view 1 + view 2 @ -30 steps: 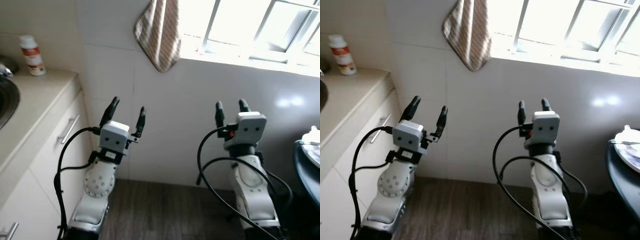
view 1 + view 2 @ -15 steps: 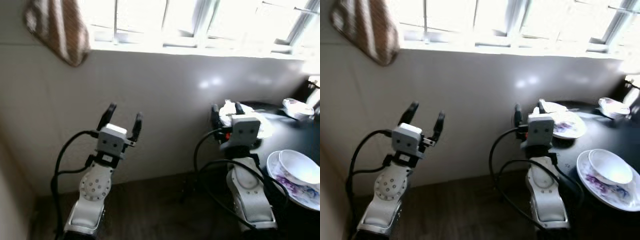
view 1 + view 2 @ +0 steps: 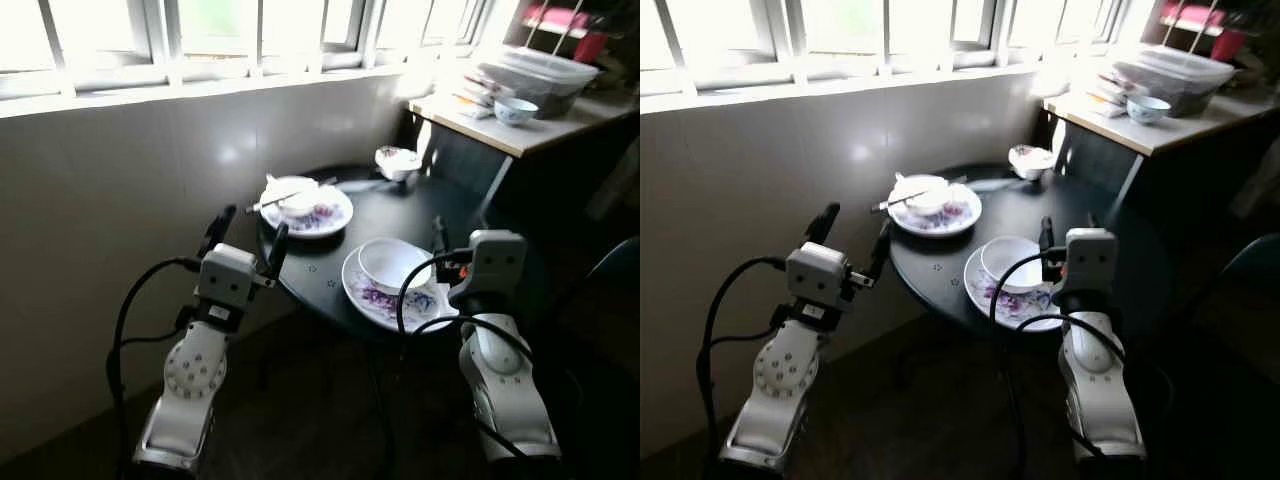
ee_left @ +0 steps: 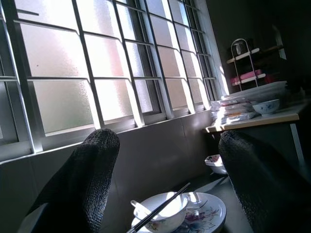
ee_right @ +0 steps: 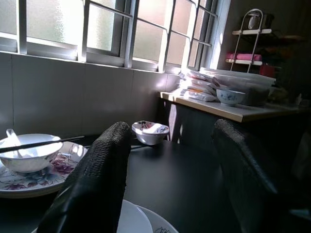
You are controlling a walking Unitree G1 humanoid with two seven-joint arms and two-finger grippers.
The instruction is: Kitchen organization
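A round black table [image 3: 330,280] stands under the window. On it a flowered plate [image 3: 330,215] carries a white bowl [image 3: 298,201] with a spoon and chopsticks [image 3: 290,195]. A nearer flowered plate [image 3: 385,300] holds an empty white bowl [image 3: 390,262]. A small patterned bowl [image 3: 397,160] sits at the table's far side. My left gripper [image 3: 250,228] is open, raised beside the table's left edge. My right gripper [image 3: 458,230] is open, held up over the table's near right edge. Both hold nothing.
A tiled wall [image 3: 120,170] with windows runs behind the table. A light side counter [image 3: 510,130] at the right carries stacked lidded containers [image 3: 535,72], packets and a blue-patterned bowl [image 3: 515,110]. A wire rack [image 5: 248,34] stands behind it. Dark floor [image 3: 300,420] lies below.
The whole view has swung to the right: the sink counter, bottle and hanging towel have left the picture, and the black table and side counter have come in. Both grippers keep their raised, open pose.
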